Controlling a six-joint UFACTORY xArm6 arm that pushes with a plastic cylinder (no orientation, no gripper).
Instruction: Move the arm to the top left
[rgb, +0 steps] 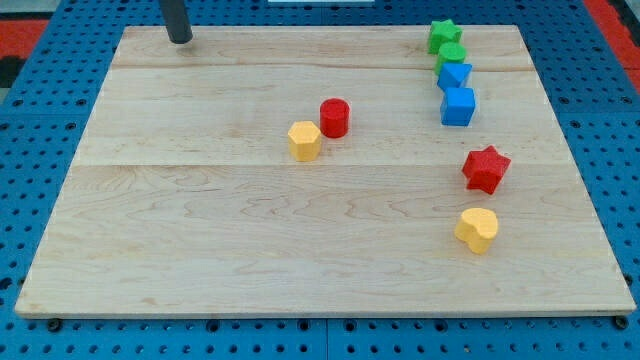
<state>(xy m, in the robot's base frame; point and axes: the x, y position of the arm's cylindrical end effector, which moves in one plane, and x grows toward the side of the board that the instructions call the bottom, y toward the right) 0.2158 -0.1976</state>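
My tip (181, 39) rests on the wooden board (200, 230) near its top left corner, far from every block. A red cylinder (334, 117) and a yellow hexagon (304, 141) sit close together near the board's middle. At the view's top right a green star (443, 35), a green cylinder (451, 53), a blue block (453, 75) and a blue cube (458, 106) form a column. A red star (486, 168) and a yellow heart (478, 229) lie lower on the right.
The board lies on a blue pegboard surface (40, 120). A red area (20, 25) shows at the view's top left corner and another at the top right.
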